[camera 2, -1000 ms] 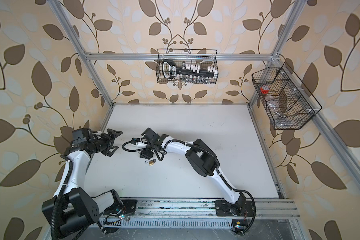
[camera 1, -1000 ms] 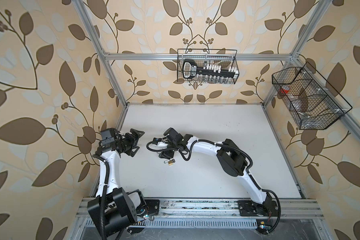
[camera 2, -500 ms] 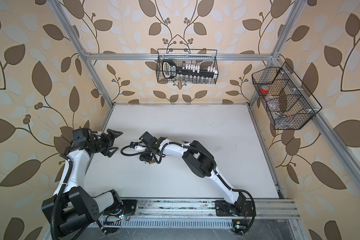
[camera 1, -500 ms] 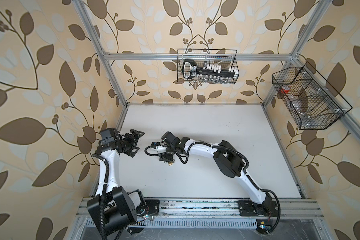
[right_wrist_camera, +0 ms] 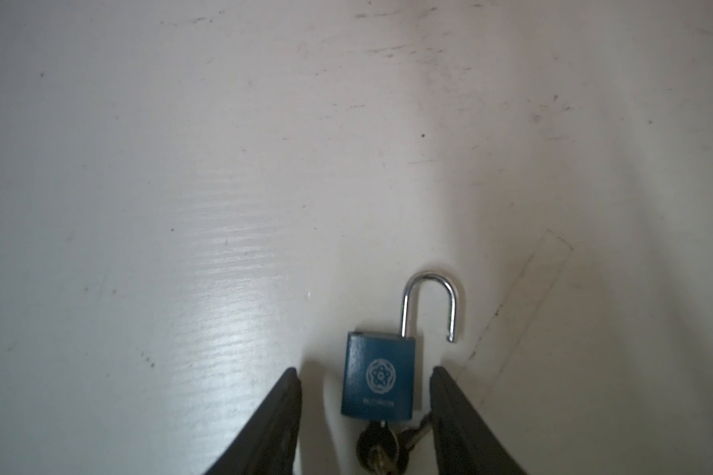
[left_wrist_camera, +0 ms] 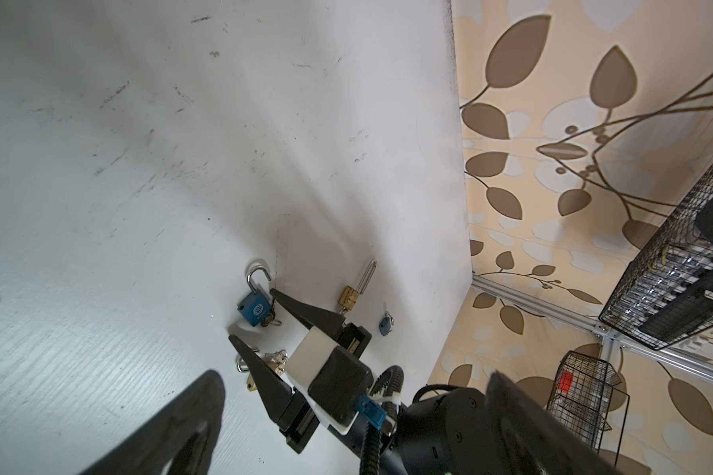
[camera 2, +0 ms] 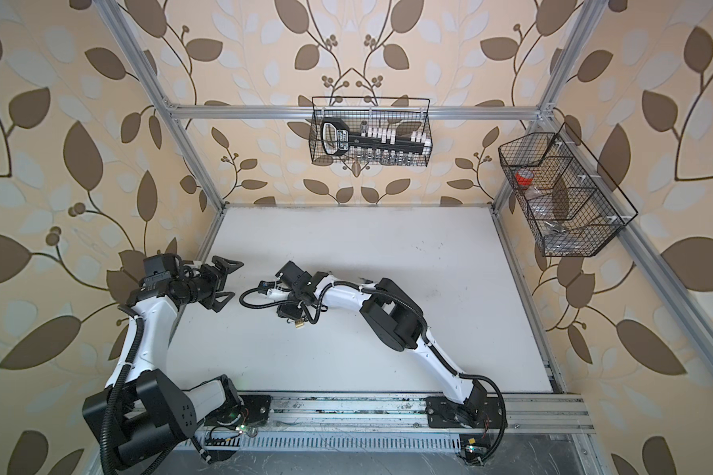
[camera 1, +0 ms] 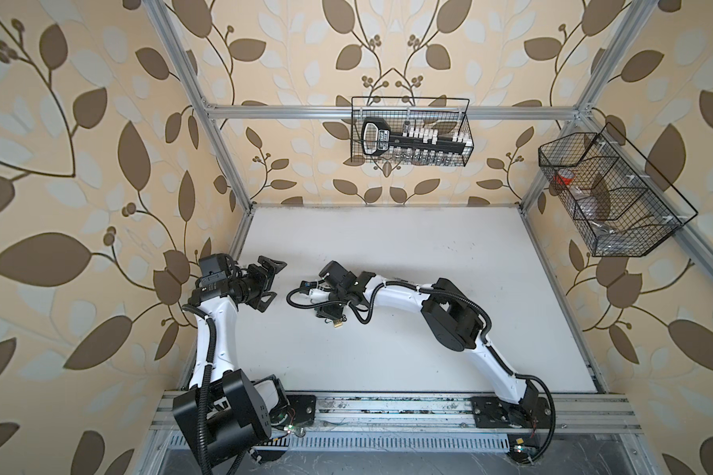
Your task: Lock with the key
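My right pincer (right_wrist_camera: pixel 365 370) hangs low over the white table (right_wrist_camera: pixel 182 205). Its jaws are parted about halfway and straddle the blue square-bodied padlock (right_wrist_camera: pixel 377 378), with a sliver of table showing on either side of the body; it grips nothing. The padlock lies flat with its silver shackle (right_wrist_camera: pixel 429 304) swung open and a dark-headed key (right_wrist_camera: pixel 377 450) seated in the end opposite the shackle. In both top views the right arm (camera 1: pixel 396 296) arcs from its base near 5 o'clock across to roughly 9 o'clock of table centre, wrist bent downward. My left pincer (camera 1: pixel 274 279) is spread fully and empty, held above the table's 9 o'clock edge and pointing toward 3 o'clock. A brass long-shackled padlock (left_wrist_camera: pixel 348 298) lies near the blue one.
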Motion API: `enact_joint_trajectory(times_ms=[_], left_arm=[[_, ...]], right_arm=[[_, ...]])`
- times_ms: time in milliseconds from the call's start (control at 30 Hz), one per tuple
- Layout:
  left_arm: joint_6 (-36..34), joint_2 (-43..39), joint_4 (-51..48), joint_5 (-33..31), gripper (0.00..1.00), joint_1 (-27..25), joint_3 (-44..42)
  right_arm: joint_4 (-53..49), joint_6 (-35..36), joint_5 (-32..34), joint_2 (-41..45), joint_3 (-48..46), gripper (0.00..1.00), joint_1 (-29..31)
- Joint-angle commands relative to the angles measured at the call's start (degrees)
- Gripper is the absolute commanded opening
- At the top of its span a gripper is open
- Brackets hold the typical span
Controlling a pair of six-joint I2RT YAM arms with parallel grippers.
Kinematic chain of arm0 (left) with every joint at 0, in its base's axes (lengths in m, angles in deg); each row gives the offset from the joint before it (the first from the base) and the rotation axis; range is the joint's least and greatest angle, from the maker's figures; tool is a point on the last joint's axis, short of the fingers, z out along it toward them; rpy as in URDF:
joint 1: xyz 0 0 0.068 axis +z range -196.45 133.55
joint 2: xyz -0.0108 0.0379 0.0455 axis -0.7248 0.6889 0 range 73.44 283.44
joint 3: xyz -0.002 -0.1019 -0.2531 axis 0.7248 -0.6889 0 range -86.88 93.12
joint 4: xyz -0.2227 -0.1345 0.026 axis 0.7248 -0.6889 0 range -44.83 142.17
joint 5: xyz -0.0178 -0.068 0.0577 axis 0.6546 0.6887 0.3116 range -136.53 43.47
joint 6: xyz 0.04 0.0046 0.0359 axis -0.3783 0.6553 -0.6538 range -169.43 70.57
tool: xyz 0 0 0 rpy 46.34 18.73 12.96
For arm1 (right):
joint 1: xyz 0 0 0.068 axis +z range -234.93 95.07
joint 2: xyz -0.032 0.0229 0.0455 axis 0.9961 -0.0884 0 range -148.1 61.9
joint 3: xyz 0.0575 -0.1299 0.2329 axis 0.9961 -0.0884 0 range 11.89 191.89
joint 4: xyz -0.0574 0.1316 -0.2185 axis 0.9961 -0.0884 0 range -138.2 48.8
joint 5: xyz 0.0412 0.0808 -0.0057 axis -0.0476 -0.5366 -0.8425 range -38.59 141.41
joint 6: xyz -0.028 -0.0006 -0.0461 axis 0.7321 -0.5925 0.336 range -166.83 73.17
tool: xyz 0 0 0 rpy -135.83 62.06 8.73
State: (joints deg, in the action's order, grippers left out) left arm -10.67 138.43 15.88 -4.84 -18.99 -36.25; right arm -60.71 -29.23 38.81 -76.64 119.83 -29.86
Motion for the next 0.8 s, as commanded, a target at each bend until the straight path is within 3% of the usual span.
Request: enact_joint_trajectory(times_ms=[0, 467, 767], left_arm=[[-1.7, -1.6, -1.7, 0.0, 0.99, 0.5, 2.1], [-2.0, -1.9, -2.4, -0.6, 0.99, 0.5, 2.3], [-2.7, -1.4, -2.6, -0.6, 0.99, 0.5, 3.4]], right_arm=[[-2.0, -0.3, 0.0, -2.2, 1.5, 0.49, 0.2], [-2.6, -1.2, 1.6, -3.2, 1.9, 0.38, 0.0], [-2.6, -1.9, 1.2, -1.0, 2.2, 0.25, -0.2]])
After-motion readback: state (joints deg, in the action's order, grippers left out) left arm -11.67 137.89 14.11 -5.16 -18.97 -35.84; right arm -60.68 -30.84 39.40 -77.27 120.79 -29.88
